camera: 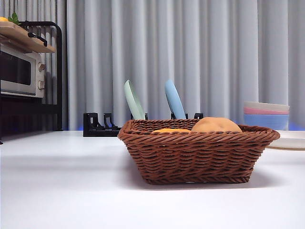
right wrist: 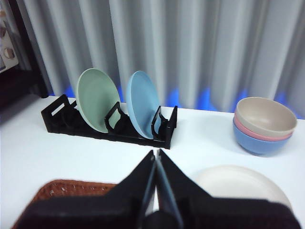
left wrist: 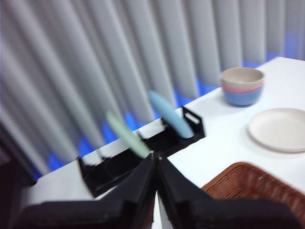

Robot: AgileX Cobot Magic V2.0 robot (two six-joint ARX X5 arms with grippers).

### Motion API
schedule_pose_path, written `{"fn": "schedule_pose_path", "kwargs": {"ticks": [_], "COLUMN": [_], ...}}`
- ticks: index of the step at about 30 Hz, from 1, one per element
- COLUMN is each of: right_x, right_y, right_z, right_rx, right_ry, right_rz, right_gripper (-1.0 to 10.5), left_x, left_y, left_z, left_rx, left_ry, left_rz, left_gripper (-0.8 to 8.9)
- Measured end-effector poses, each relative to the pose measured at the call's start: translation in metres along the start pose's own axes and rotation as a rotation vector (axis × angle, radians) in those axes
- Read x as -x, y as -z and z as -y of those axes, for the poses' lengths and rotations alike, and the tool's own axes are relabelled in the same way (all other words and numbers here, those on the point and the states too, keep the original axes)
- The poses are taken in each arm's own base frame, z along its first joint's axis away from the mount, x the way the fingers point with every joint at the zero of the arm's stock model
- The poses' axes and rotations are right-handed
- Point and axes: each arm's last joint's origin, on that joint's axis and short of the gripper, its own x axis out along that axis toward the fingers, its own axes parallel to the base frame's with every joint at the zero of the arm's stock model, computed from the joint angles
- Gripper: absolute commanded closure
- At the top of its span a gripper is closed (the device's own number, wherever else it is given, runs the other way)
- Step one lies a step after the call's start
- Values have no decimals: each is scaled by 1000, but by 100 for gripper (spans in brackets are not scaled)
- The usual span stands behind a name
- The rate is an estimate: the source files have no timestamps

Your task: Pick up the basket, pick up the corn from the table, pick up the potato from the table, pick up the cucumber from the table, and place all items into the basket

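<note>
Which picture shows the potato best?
The front view: the potato pokes its rounded tan top over the rim of the basket. Both wrist views show only an edge of the basket, no potato.

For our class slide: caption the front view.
Wicker basket on white table, potato and corn peeking above its rim.

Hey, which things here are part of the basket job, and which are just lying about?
Job: basket, potato and corn inside it.

Lying about: dish rack with green plate and blue plate, stacked bowls, white plate, toaster oven.
</note>
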Motion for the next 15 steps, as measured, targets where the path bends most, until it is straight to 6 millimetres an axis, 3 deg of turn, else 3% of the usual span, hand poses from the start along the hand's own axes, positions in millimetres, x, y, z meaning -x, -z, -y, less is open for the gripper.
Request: {"fn": "schedule_pose_path", "kwargs": {"ticks": [8, 10, 15], "right_x": [23, 26, 23], "right_y": [90, 101, 102], "right_z": [-2, -2, 0], "right_rx": [-5, -40, -155], "right_ry": [-4, 6, 84], "right_rz": [-57, -119, -131], "right_gripper": [957, 945, 945], "left_x": [27, 31, 35], "left_y": [105, 114, 112], "left_z": [6, 6, 4], "left_rx": [26, 43, 64], "left_ry": [-51, -50, -50], "left_rz": [-35, -51, -49], "left_gripper": [821, 816, 815]}}
